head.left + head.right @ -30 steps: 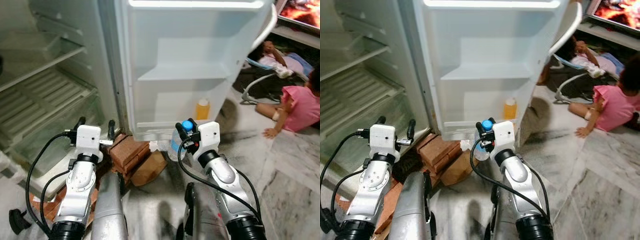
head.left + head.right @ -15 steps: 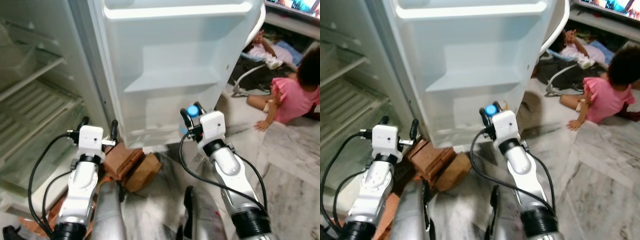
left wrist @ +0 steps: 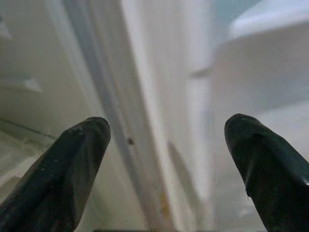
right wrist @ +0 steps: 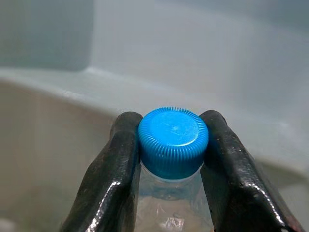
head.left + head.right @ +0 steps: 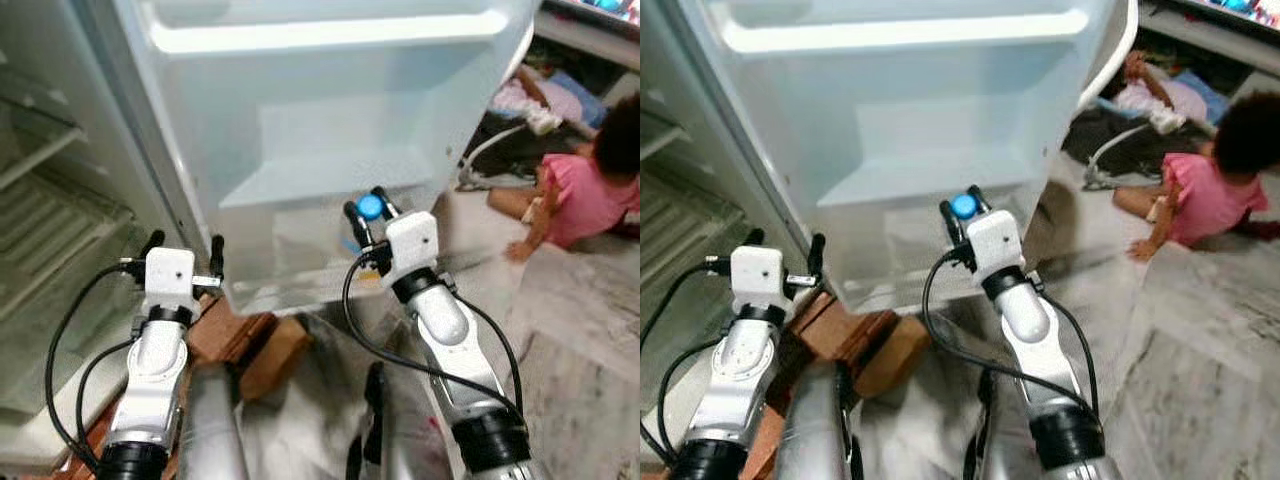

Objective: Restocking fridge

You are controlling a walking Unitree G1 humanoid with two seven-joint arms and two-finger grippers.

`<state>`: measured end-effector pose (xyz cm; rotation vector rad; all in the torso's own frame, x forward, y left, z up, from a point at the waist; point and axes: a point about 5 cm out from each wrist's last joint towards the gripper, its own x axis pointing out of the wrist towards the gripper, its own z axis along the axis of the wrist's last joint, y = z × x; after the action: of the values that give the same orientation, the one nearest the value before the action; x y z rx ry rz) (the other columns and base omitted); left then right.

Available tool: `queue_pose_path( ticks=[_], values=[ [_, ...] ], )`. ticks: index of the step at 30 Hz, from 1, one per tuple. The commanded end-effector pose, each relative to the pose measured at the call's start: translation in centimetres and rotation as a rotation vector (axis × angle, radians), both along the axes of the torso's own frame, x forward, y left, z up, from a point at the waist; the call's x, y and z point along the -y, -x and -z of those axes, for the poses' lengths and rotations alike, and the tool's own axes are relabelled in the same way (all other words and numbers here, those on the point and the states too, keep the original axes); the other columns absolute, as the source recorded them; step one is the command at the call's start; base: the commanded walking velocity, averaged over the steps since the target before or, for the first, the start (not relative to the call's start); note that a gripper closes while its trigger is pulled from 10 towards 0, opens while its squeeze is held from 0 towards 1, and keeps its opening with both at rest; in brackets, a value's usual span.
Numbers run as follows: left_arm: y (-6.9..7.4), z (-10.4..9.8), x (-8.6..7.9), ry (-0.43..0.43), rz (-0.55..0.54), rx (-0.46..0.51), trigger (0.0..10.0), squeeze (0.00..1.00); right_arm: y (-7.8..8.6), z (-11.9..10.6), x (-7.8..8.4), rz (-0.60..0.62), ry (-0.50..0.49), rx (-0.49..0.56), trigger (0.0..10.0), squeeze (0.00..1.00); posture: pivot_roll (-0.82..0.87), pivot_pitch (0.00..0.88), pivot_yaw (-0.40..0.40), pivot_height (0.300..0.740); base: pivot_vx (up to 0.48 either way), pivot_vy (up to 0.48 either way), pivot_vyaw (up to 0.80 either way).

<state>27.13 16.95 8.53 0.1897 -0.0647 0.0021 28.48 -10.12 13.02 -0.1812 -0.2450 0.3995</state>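
Blue cap first: your right gripper (image 4: pixel 173 145) clamps the neck of a clear plastic bottle (image 4: pixel 169 203) just under its ribbed blue cap (image 4: pixel 173 137), with one black finger (image 4: pixel 108 179) pressed against each side. The cap faces the wrist camera, and the clear bottle body shows between the two fingers.

From the head cameras, you see the right gripper (image 5: pixel 363 222) holding the bottle upright in front of the open fridge door (image 5: pixel 330 140). The blue cap (image 5: pixel 370 207) sits level with the front wall of the door's lower bin (image 5: pixel 290 250), below the middle door shelf (image 5: pixel 320 175). You cannot tell whether the bottle is already inside the bin or just in front of it.

Your left gripper (image 5: pixel 182 250) is near the hinge edge of the door, with its two fingers (image 3: pixel 67 164) spread wide apart and nothing between them. Its wrist camera looks at the white door edge and the seam beside the fridge cabinet (image 5: pixel 60 200).

Wire shelves (image 5: pixel 40 240) show inside the cabinet on the left. Red-brown bricks (image 5: pixel 225 335) lie on the floor under the door's lower edge, between the two arms. The floor is pale marble (image 5: pixel 580 340). On the right, well apart from the arms, a person in a pink top (image 5: pixel 575 195) sits on the floor, and a second person (image 5: pixel 525 100) lies in a bouncer seat behind.
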Motion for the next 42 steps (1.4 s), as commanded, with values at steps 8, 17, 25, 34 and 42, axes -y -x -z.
queue_pose_path(
  ticks=[8,17,25,34,42],
  values=[
    [0.3,-0.4,-0.2,-0.009,0.007,-0.006,10.0,0.0,0.0,-0.4,-0.6,-0.042,-0.04,0.003,10.0,0.0,0.04,0.138,-0.041,0.553,0.0,0.0,0.0],
    [1.6,-1.6,-1.7,-0.047,0.013,-0.014,10.0,0.0,-3.0,-1.6,-2.1,-0.114,0.018,0.08,10.0,0.0,0.1,0.251,-0.021,0.553,0.0,0.0,0.0],
    [2.9,-2.5,-2.8,-0.083,0.008,-0.036,10.0,0.0,-6.2,-4.0,-2.5,-0.063,0.091,0.193,10.0,0.0,0.17,0.312,-0.002,0.553,0.0,0.0,0.0],
    [3.1,-2.9,-2.4,-0.087,0.024,-0.051,10.0,0.0,-7.3,-2.7,-1.9,0.0,0.167,0.163,10.0,0.0,0.17,0.339,-0.001,0.553,0.0,0.0,0.0],
    [3.2,-3.1,-2.4,-0.087,0.031,-0.062,10.0,0.0,-7.6,0.0,-1.1,0.07,0.189,0.026,10.0,0.0,0.17,0.35,-0.003,0.553,0.0,0.0,0.0]
  ],
)
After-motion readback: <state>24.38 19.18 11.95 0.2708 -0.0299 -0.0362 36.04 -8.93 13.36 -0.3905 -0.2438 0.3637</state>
